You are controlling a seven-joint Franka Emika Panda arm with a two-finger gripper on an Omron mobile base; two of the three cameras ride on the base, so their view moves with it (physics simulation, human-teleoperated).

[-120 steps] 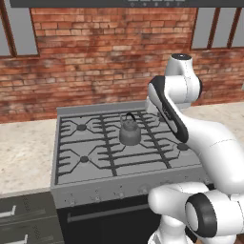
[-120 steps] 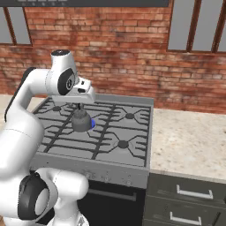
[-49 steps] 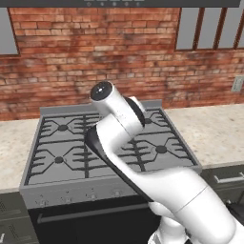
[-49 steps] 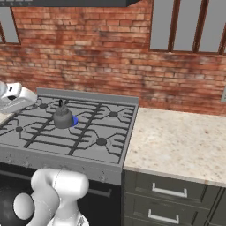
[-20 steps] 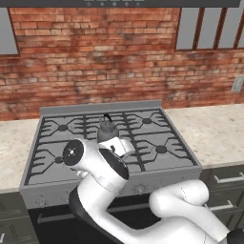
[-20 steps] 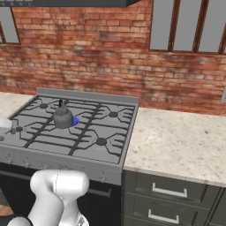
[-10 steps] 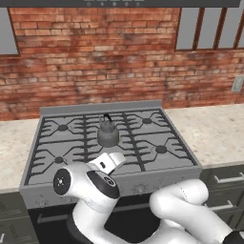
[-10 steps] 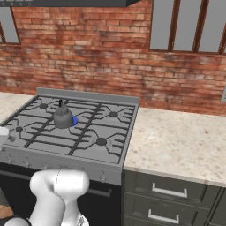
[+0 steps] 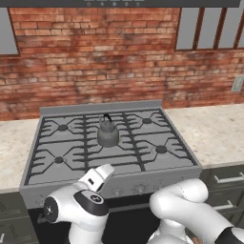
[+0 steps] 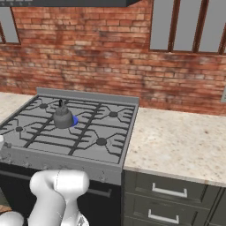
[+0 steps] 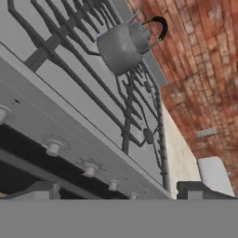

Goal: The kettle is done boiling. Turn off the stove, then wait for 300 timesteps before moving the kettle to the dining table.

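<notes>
Step in hand: reaching the stove [image 9: 114, 178] knobs [image 11: 53, 148]. End effector [image 11: 116, 193] spread, empty, low before them. Kettle [image 9: 108, 133] sat mid-grate at 12 o'clock. Next move probably needed closing on the right knob.

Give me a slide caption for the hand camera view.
Open gripper low before the stove front knobs, kettle on the grates beyond.

One kettle [image 9: 108, 135], one stove [image 9: 71, 143], five burners, five visible knobs
</notes>
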